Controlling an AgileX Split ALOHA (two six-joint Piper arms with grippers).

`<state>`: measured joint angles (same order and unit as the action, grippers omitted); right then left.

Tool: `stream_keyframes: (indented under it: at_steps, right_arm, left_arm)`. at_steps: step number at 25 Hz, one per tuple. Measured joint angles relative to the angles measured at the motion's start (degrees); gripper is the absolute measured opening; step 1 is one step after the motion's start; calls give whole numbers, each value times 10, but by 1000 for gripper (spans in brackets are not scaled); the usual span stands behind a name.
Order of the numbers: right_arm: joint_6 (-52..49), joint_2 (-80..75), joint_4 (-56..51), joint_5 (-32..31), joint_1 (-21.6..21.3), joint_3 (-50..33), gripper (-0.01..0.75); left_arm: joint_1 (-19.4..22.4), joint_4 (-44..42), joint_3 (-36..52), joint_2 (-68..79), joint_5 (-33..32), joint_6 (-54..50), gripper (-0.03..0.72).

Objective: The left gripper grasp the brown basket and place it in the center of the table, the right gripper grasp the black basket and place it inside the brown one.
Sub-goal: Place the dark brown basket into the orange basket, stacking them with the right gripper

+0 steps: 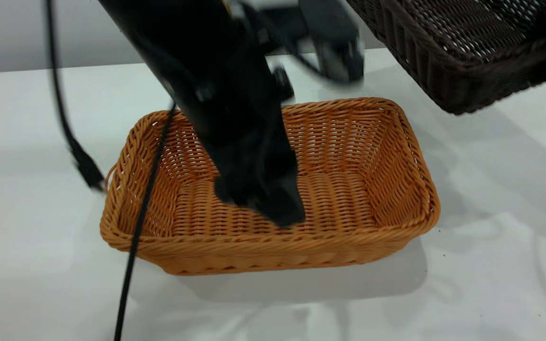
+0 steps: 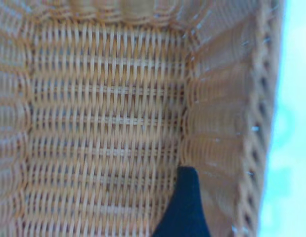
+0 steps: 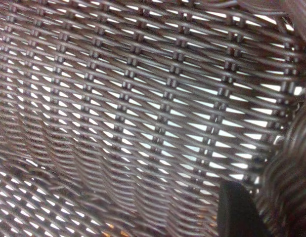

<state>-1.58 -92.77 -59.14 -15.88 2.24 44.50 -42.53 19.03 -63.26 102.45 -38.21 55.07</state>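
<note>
The brown basket [image 1: 358, 189] is seen resting on the white table [image 1: 491, 265], roughly central. The left tool [image 1: 273, 203] is held over it, well above the woven floor; whether its fingers are apart cannot be told. At upper right the black basket [image 1: 453, 52] is held aloft, tilted, well clear of the table. The right tool [image 3: 237, 212] is judged clamped on its rim. Both baskets are judged light and fairly stiff, best gripped at the braided rim
</note>
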Motion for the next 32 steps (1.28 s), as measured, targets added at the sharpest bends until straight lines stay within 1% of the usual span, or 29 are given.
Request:
stream_keyframes:
  at_steps: [5,9,12,15,18,21,25,29,32]
  right_arm:
    - [0,0,36,-41,0,33,241]
    - [0,0,110,-105,0,69,241]
    - [0,0,180,-168,0,107,241]
    - [16,-1,243,-233,1,142,241]
    - [48,-2,269,-295,1,169,241]
    - [83,-6,261,-341,8,173,241]
    - [129,-31,247,-378,37,173,241]
    - [152,-66,226,-378,77,175,241]
    - [160,-90,217,-377,103,195,241]
  left_arm:
    - [0,0,0,-96,-10,-57,551]
    - [0,0,0,-193,-11,-62,551]
    - [0,1,0,-268,17,-66,551]
    - [0,1,0,-337,58,-101,551]
    - [0,2,0,-384,95,-142,541]
    - [0,2,0,-397,116,-162,533]
    - [0,0,0,-392,115,-162,533]
    - [0,5,0,-393,118,-162,531]
    - [0,6,0,-393,118,-162,531]
